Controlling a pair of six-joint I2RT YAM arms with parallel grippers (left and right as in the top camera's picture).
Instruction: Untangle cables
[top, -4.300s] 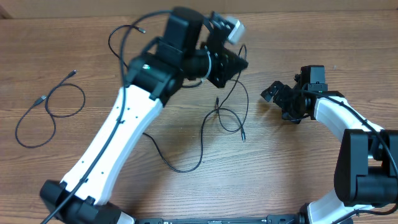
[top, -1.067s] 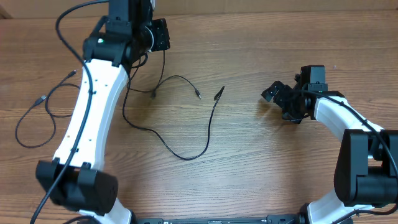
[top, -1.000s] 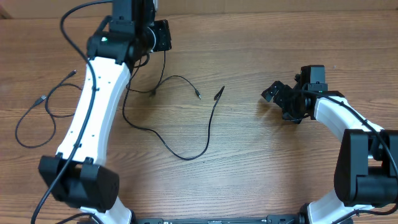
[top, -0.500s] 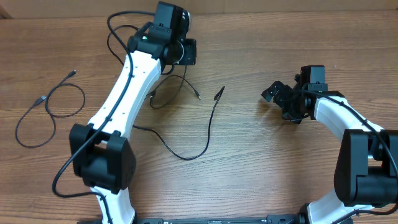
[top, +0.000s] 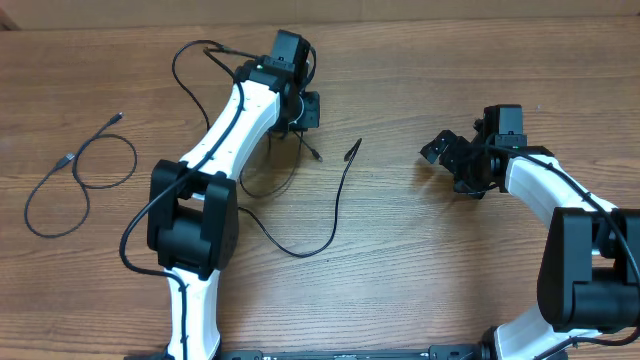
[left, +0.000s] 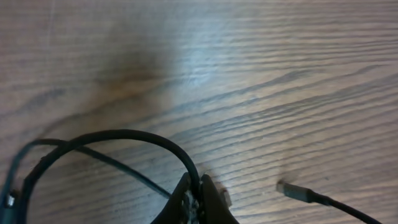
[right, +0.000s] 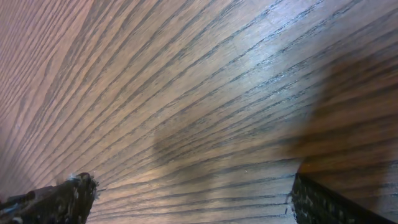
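Observation:
My left gripper (top: 304, 108) is shut on a thin black cable (left: 112, 134), which runs up between the closed fingertips (left: 198, 185) and loops off to the left. In the overhead view this cable (top: 262, 176) bunches into a loop under the gripper, with a plug tip (top: 316, 154) beside it. A long strand (top: 300, 254) curves across the table's middle up to a plug (top: 353, 150). A separate cable (top: 80, 178) lies alone at the far left. A silver plug (left: 297, 192) rests just right of the left fingers. My right gripper (top: 456, 160) stands open over bare wood (right: 193, 200), away from every cable.
A loose black cable (top: 192, 58) arches at the back left. The left arm's white links (top: 215, 150) stretch diagonally over part of the loose strand. The wooden table (top: 420, 260) is bare in front of the right arm.
The left arm has swung to the left, still shut on its cable, and the cable's loop has bunched up beneath it. The right arm has stayed still.

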